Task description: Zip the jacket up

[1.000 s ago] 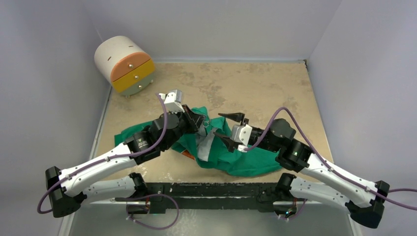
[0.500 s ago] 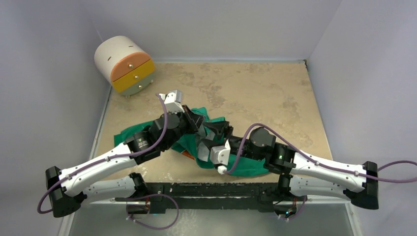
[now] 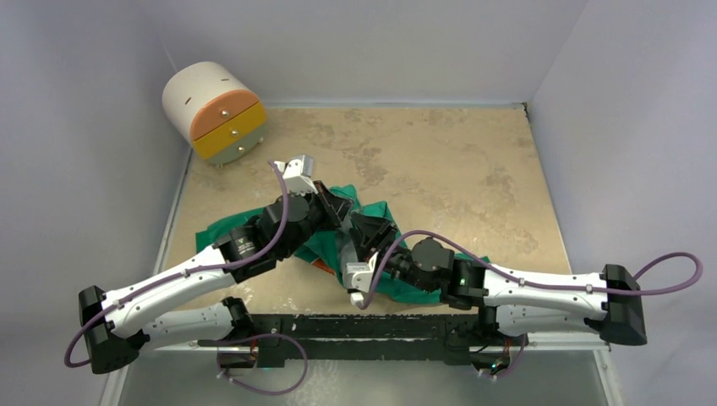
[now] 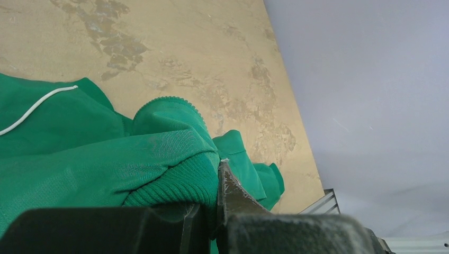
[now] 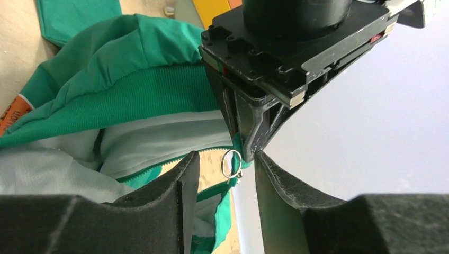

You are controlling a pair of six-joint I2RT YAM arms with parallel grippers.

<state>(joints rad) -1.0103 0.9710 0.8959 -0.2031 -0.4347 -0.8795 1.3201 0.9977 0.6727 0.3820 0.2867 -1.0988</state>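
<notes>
The green jacket point(image 3: 218, 227) lies crumpled mid-table, its pale grey lining point(image 5: 159, 138) showing. My left gripper point(image 3: 342, 211) is shut on the jacket's ribbed hem point(image 4: 174, 185) and holds that edge up beside the zip. My right gripper point(image 3: 362, 233) is open just below it. In the right wrist view its two fingers point(image 5: 180, 180) stand either side of the silver ring pull point(image 5: 231, 162) of the zip, not closed on it. The left gripper's black body point(image 5: 296, 53) hangs right above. An orange patch point(image 5: 10, 114) shows at the left edge.
A white round drawer unit point(image 3: 216, 114) with orange and yellow fronts stands at the back left corner. Grey walls close in the table on three sides. Bare tan tabletop point(image 3: 457, 161) lies behind and to the right of the jacket.
My right arm has swung left and lower, bringing its open gripper in under the left gripper and around the zip pull. The left gripper has held still on the hem.
</notes>
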